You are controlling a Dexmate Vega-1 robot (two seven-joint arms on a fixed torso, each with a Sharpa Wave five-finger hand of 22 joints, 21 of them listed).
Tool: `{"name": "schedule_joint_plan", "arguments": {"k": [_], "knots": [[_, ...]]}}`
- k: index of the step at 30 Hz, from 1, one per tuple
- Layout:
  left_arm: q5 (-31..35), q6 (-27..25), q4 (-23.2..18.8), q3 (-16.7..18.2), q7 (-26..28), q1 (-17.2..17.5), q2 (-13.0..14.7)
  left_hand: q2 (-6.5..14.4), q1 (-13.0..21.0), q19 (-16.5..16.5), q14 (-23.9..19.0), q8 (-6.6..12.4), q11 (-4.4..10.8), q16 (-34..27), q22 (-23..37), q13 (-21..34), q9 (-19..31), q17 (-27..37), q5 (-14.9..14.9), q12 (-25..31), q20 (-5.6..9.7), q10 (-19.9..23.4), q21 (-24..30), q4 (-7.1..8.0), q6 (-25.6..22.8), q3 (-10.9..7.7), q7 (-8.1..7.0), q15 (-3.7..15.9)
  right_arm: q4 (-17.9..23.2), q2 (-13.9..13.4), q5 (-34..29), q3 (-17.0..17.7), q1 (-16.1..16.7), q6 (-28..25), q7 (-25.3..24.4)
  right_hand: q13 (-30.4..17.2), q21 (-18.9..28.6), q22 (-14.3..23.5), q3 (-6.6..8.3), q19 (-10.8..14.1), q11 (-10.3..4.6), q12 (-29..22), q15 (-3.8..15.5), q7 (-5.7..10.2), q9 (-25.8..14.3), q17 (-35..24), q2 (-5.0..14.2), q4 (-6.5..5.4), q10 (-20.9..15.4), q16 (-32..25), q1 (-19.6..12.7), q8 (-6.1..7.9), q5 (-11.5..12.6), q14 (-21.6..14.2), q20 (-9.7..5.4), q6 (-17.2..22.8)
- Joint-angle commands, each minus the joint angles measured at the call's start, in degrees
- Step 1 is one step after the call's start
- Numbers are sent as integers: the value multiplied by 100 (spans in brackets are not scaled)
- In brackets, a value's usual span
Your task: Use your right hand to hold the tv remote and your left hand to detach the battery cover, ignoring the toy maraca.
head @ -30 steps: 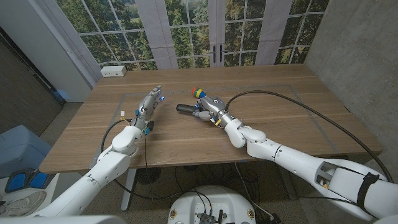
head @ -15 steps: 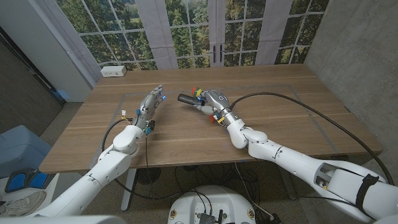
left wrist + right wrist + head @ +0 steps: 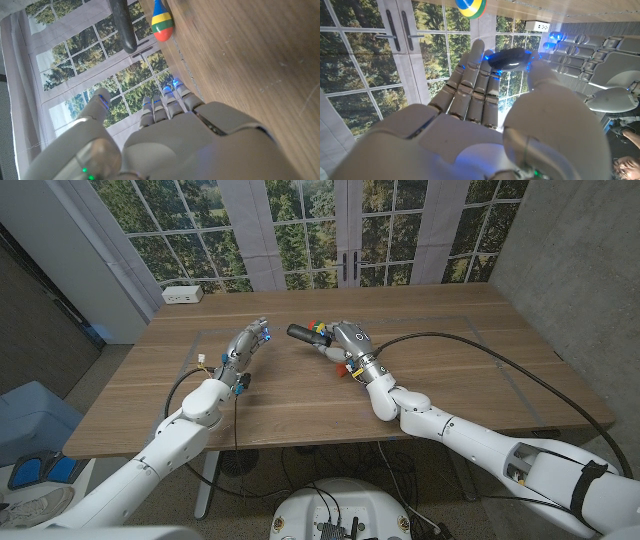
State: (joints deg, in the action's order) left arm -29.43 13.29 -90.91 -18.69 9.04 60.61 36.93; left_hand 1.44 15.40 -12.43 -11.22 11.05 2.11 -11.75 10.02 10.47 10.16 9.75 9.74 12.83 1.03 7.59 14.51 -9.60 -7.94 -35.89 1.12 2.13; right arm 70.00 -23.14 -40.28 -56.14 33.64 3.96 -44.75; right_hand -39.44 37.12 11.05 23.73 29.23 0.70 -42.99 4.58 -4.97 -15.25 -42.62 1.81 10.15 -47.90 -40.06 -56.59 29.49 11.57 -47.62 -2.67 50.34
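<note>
Lifting clear of the wooden table (image 3: 300, 395), the right hand (image 3: 342, 340) now carries the tv remote (image 3: 303, 332) in the air, where a second ago the remote lay on the wood under that hand. In the head view the dark bar of the remote sticks out from the right hand's fingers toward the left hand (image 3: 247, 345), and it has risen over the last second. The right wrist view shows the grip plainly: the thumb on one side and the fingers (image 3: 475, 75) on the other pinch the remote across its width, so one end points out past the fingertips.

The left hand holds nothing; its fingers are stretched out and apart, and it has edged a little closer to the remote's free end, though the two are not touching. Its own wrist view shows the remote's dark end hanging just beyond its fingertips.

The toy maraca (image 3: 317, 328) sits on the table just behind the right hand, left alone as asked.

So the holding half of the job looks done. The battery cover has not been touched, and whether it faces the left hand cannot be told.
</note>
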Motion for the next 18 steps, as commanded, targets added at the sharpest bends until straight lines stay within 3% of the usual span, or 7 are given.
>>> {"name": "schedule_joint_plan", "arguments": {"k": [1,6,10,18], "knots": [[150,-358,-383,-59,110,12,240,-191,1,-95,-207,66,-7,-55,21,34,31,37,-1,39,-6,158,-28,-52,-169,60,-16,52,-106,-20,-103,-26,3,257,-485,-43,72,18,70,-31,-1155,-26,817,840,-185,-51,451,-107,-1112,28,-482,61,133,-182,-235,788],[215,-459,-505,-73,168,22,286,-358,5,-141,-366,85,-27,-82,27,49,42,49,9,56,-59,253,-39,-67,-243,133,32,61,-185,-11,-159,-52,-23,334,-625,-36,91,17,59,-53,-1175,-15,817,856,-166,-86,439,-110,-1125,67,-476,68,141,-173,-238,804],[207,-565,-554,-94,137,-11,316,-478,101,-255,-591,138,-128,-123,34,66,55,60,31,108,-112,467,-34,-77,-409,166,124,91,-267,7,-232,-98,-52,378,-745,-41,99,17,56,-75,-1175,-8,823,869,-162,-109,432,-106,-1122,92,-483,72,148,-165,-248,800],[129,-727,-584,-132,35,-104,340,-694,570,-905,-1414,324,-123,-282,66,108,87,91,53,277,-164,1316,98,-67,-1117,251,347,273,-484,84,-288,-173,-138,537,-999,-22,135,17,46,-103,-1169,23,829,900,-138,-171,423,-105,-1130,156,-493,83,166,-146,-257,814]]}}
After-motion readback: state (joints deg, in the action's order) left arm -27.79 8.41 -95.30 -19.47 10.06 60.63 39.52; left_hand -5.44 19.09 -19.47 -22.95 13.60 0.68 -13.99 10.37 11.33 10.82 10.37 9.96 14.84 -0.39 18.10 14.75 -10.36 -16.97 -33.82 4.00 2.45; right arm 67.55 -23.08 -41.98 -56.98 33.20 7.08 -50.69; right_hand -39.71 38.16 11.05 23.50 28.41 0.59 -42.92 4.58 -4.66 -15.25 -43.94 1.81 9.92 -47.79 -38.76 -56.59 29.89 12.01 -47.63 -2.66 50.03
